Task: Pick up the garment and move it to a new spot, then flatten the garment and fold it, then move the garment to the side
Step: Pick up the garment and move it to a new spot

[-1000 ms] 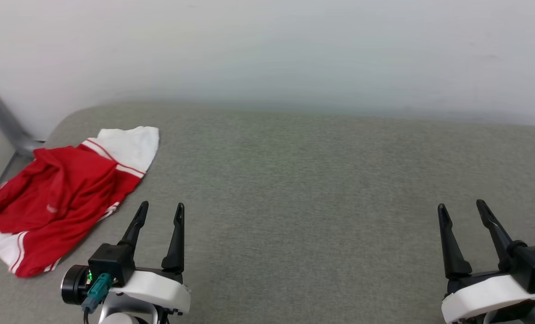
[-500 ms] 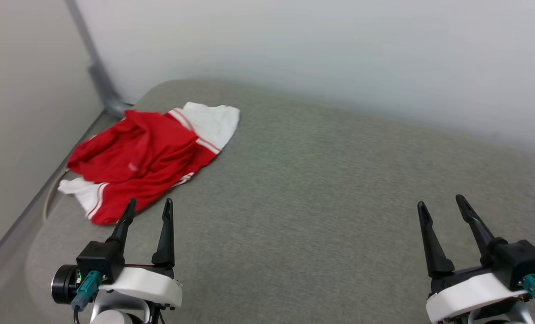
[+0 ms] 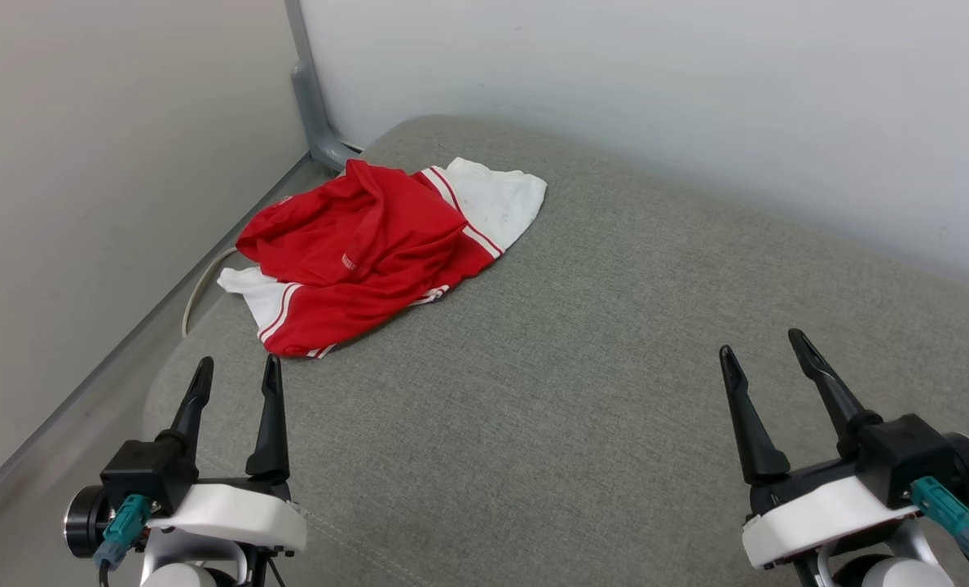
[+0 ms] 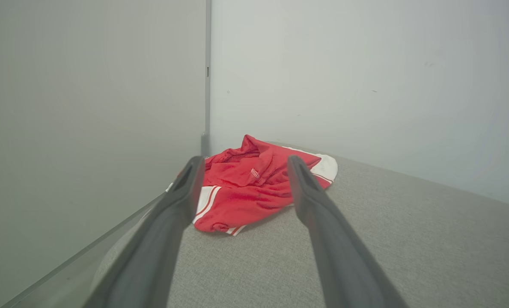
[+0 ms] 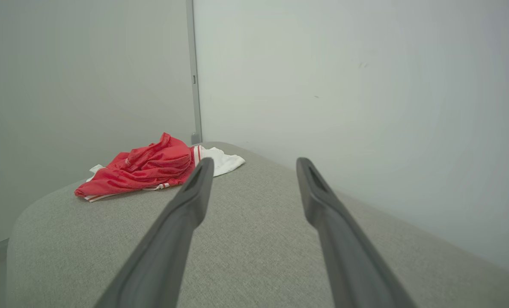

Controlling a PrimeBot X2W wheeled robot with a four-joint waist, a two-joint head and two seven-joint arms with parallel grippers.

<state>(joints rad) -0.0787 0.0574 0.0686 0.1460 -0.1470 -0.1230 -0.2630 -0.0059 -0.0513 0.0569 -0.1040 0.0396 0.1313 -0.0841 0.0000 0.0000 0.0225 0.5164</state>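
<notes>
The garment (image 3: 370, 249) is a red shirt with white, red-striped sleeves, lying crumpled near the far left corner of the grey cushioned surface (image 3: 598, 342). It also shows in the left wrist view, garment (image 4: 245, 192), and the right wrist view, garment (image 5: 151, 169). My left gripper (image 3: 237, 368) stands open just short of the garment's near edge, touching nothing. At the lower right, well away from the cloth, my right gripper (image 3: 764, 344) is open with nothing between its fingers.
Pale walls meet at a grey corner post (image 3: 309, 98) behind the garment. The surface's rounded left edge (image 3: 158, 383) drops to a gap beside the left wall, where a pale cable (image 3: 195, 297) hangs. Bare grey fabric spreads to the right.
The head camera has turned left, so the garment and the wall corner have shifted right in the picture. Both grippers stay open and keep their places low in the view.
</notes>
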